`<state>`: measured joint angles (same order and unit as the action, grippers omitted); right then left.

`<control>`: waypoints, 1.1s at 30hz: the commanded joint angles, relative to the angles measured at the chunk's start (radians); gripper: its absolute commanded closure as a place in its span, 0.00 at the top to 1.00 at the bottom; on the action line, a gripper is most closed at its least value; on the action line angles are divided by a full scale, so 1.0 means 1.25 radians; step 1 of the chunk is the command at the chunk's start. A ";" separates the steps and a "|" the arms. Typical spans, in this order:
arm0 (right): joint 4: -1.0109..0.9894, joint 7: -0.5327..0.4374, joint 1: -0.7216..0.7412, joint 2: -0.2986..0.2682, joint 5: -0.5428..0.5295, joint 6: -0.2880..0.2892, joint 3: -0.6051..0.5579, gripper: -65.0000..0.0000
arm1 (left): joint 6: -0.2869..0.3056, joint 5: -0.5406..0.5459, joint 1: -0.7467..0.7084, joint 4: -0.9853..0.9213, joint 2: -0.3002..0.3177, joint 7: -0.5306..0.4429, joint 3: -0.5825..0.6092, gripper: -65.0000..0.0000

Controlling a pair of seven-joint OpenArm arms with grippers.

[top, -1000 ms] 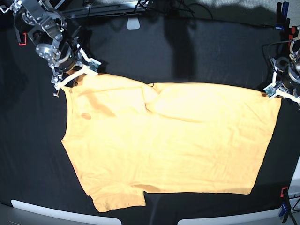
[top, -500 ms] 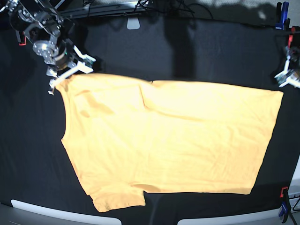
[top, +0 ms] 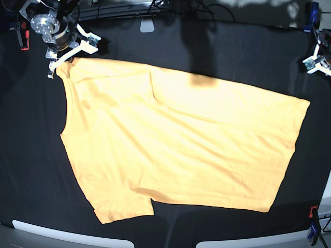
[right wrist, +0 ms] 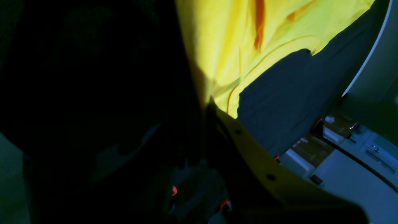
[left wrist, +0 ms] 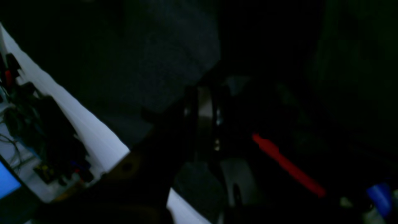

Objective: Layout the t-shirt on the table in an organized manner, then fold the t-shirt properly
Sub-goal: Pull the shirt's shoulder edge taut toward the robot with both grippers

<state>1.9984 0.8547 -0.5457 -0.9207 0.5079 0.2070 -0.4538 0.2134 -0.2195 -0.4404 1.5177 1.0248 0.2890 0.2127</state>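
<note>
The light orange-yellow t-shirt [top: 176, 144] lies spread across the black-clothed table [top: 232, 57], its body stretched from upper left to right. My right gripper [top: 58, 58] is at the far left corner, shut on the shirt's upper left corner. The right wrist view shows the yellow cloth [right wrist: 236, 40] pinched at the finger [right wrist: 248, 146]. My left gripper [top: 316, 63] is at the far right edge. It looks open and empty, well clear of the shirt's right corner [top: 306, 103]. The left wrist view shows dark table cloth [left wrist: 161, 62].
A red clamp [top: 23, 41] sits at the far left edge and a blue clamp [top: 314, 13] at the far right. Another red and blue clamp [top: 313, 219] is at the near right. A white tab [top: 147, 26] lies at the back. White panels [top: 67, 235] line the front edge.
My right gripper pulled the shirt's corner up and toward the far left, stretching the cloth. My left gripper let go of the right corner and rose away toward the far right edge.
</note>
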 commanded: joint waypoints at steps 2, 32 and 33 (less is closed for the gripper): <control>0.013 0.009 0.002 -0.015 0.013 -0.011 0.007 0.00 | -0.058 -0.016 0.018 0.045 0.018 0.010 -0.007 0.00; 0.013 0.026 0.002 -0.015 0.013 -0.028 0.007 0.00 | 0.072 -0.147 0.178 -0.068 -0.064 -0.173 -0.006 0.41; 0.013 0.026 0.002 -0.015 0.013 -0.028 0.007 0.00 | 0.072 -0.147 0.179 -0.068 -0.064 -0.181 -0.006 0.41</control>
<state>1.9984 0.8726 -0.5457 -0.9199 0.5053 0.1825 -0.4538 0.3187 -0.4007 -0.2268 1.4246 0.9195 0.0734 0.2150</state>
